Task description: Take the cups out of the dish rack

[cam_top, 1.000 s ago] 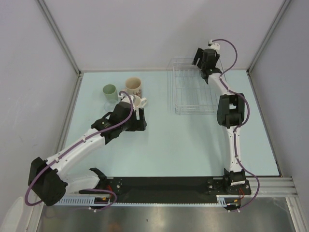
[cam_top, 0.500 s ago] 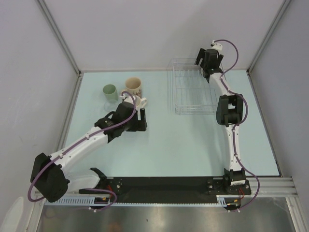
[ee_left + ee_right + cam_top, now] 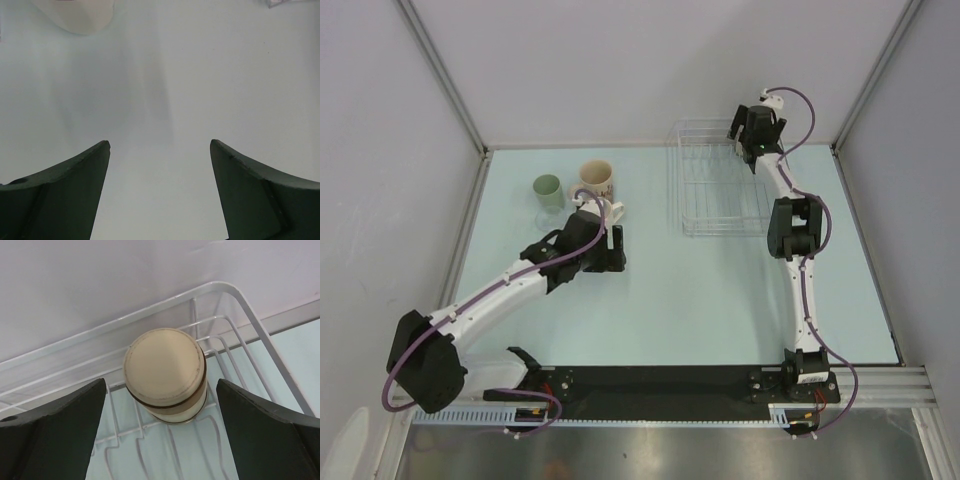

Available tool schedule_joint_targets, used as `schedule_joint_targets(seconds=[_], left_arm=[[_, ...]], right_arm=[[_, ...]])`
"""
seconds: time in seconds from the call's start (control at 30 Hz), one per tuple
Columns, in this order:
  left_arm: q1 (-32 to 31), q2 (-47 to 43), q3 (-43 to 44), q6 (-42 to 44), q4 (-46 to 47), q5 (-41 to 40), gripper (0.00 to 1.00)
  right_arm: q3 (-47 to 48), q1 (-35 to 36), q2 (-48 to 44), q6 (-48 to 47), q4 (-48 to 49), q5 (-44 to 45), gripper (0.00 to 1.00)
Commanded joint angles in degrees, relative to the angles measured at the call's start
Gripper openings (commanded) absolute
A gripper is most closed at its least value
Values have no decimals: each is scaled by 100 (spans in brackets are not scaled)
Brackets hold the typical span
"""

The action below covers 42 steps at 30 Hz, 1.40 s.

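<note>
Item 1, unloaded: pale green cup (image 3: pixel 548 190), upright on the surface (image 3: pixel 700 300), far left, well apart from the dish rack (image 3: pixel 676 180).

Item 2, unloaded: cream cup (image 3: pixel 597 179) with dark print, upright, just right of the green one.

Item 3, unloaded: white handled cup (image 3: pixel 607 209), upright, just in front of the cream cup and partly hidden by my left arm.

Item 4, my left jaws: spread wide, nothing between them, only bare surface below. They sit just near-side of the white cup. I judge this arm's share finished.

Item 5, dish rack: white wire, far right of centre. Every visible bay is bare but one.

Item 6, outstanding: tan brown-topped cup (image 3: pixel 165 372), standing base-up in the rack's far right corner, against the corner wires.

Item 7, my right jaws: released, one finger on each side of the tan cup, touching neither side.

Tally, as I judge it: four cups out, counting the clear one just in front of the green cup, one left to lift and set down.

Surface: pale blue-green, matte, with a black strip (image 3: pixel 670 380) at the near edge carrying both arm bases.

Room: plain pale grey walls (image 3: pixel 620 70) on three sides, with aluminium posts (image 3: pixel 440 70) at the corners.
</note>
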Motion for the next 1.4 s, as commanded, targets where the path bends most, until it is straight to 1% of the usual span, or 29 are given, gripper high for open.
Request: schedule_joint_targets(seconds=[0.0, 0.27, 0.37, 0.4, 0.5, 0.67, 0.7, 0.77, 0.8, 0.87, 0.9, 0.97, 1.0, 1.03, 1.07, 1.37], left_arm=[[-53, 47, -1, 54, 205, 12, 86], [-53, 196, 34, 71, 240, 73, 86], [-53, 240, 87, 98, 249, 47, 86], [-53, 249, 104, 115, 249, 47, 86], [-62, 293, 122, 124, 266, 55, 86], [-53, 328, 131, 133, 292, 82, 86], [-53, 337, 131, 133, 301, 82, 86], [-62, 337, 122, 151, 319, 82, 86], [-54, 337, 122, 159, 310, 91, 86], [-53, 328, 122, 168, 310, 82, 86], [-53, 328, 122, 168, 310, 73, 86], [-62, 311, 113, 177, 310, 82, 86], [-62, 302, 113, 186, 327, 73, 86], [-54, 310, 96, 177, 319, 64, 86], [-53, 311, 87, 177, 319, 64, 86], [-53, 249, 34, 159, 336, 99, 86]], right_arm=[[314, -77, 172, -58, 73, 109, 99], [402, -95, 321, -49, 108, 48, 98], [402, -104, 330, -32, 170, 39, 96], [402, -95, 339, -40, 187, 39, 94], [402, -104, 348, -40, 205, 39, 84], [367, -104, 339, -58, 231, 39, 70], [358, -104, 339, -58, 231, 48, 62], [305, -104, 304, -49, 240, 39, 50], [235, -95, 286, -49, 266, 56, 40], [156, -95, 234, -40, 310, 83, 32], [121, -95, 233, -49, 319, 83, 26], [112, -95, 233, -67, 310, 92, 17], [112, -95, 225, -58, 302, 100, 8], [112, -95, 224, -49, 302, 118, 2], [103, -104, 224, -32, 302, 127, 0], [-459, -42, -188, -14, 451, 276, 0]])
